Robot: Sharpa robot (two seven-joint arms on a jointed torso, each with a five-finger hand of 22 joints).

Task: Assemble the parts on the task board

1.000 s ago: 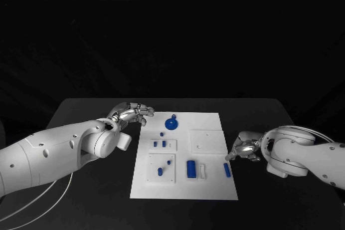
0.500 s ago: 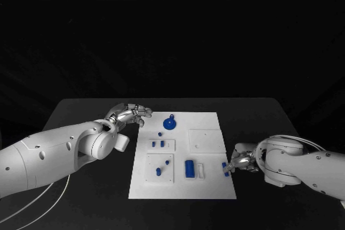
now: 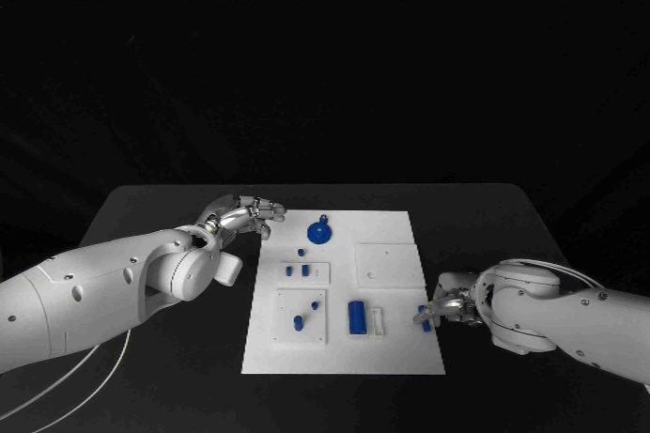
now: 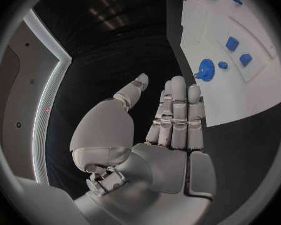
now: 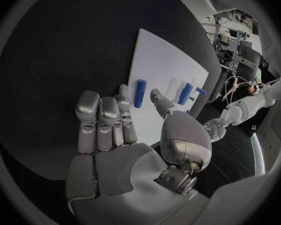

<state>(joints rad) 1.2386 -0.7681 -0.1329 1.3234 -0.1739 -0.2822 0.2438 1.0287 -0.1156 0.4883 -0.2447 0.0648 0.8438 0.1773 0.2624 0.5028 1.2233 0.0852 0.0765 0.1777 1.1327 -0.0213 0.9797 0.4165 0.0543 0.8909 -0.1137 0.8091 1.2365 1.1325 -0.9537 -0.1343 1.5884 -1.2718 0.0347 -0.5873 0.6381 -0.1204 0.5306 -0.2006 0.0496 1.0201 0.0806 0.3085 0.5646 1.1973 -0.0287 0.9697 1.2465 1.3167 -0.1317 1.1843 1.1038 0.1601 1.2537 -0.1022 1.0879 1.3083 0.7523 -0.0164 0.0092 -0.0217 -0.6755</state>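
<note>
Right hand (image 3: 451, 306) sits low at the task board's (image 3: 393, 358) right edge, fingers apart, empty, fingertips just beside a blue bar (image 3: 424, 318). Farther off, left hand (image 3: 248, 213) hovers open, empty, near the blue disc (image 3: 319, 232).

Left hand (image 3: 248, 213) and right hand (image 3: 451, 306) empty, fingers apart

A black table (image 3: 162, 217) is sitting under the work area, and 2 thin white cables (image 3: 82, 367) are trailing across its near left corner.
</note>
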